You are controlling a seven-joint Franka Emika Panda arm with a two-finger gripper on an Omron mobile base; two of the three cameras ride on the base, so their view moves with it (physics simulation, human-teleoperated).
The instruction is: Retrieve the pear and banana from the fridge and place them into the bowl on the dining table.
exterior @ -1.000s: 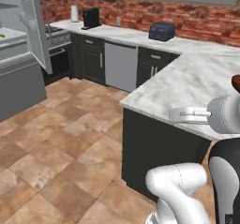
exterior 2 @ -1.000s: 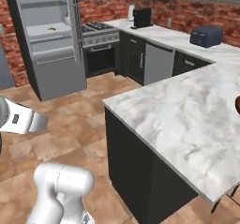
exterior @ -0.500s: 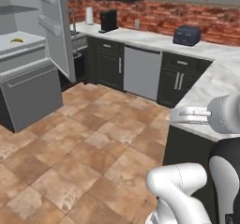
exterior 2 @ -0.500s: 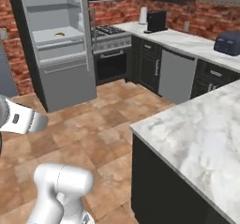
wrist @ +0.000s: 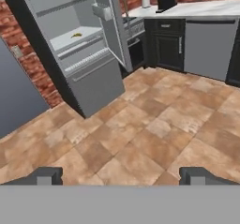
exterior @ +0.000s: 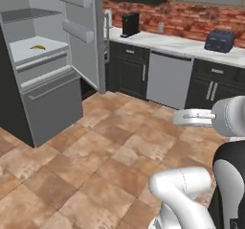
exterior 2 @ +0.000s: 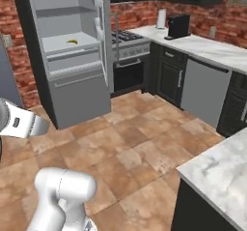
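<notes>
The fridge point(exterior: 48, 96) point(exterior 2: 77, 87) point(wrist: 91, 80) stands with its door point(exterior: 88, 31) swung wide, light grey shelves showing. On its middle shelf lies the banana point(exterior: 37, 47) point(exterior 2: 72, 41) point(wrist: 77, 34), small and yellow. The pear and the bowl are out of view. A corner of the marble dining table point(exterior 2: 219, 174) shows at the lower right of the right base view. My gripper point(wrist: 121, 176) is open and holds nothing; it hangs high over the tile floor, still well short of the fridge, with its fingertips point(wrist: 44, 175) far apart.
Dark cabinets line the brick back wall, with a dishwasher point(exterior: 167, 77), a toaster point(exterior: 219, 40) and a coffee machine point(exterior: 129, 24) point(exterior 2: 178, 26). A stove point(exterior 2: 128, 56) stands right of the fridge. Brown tile floor point(exterior: 110, 146) lies between me and the fridge.
The whole picture has shifted: the base has moved, so the fridge is nearer and more central and the dining table has slid off to the right. The gripper stays open.
</notes>
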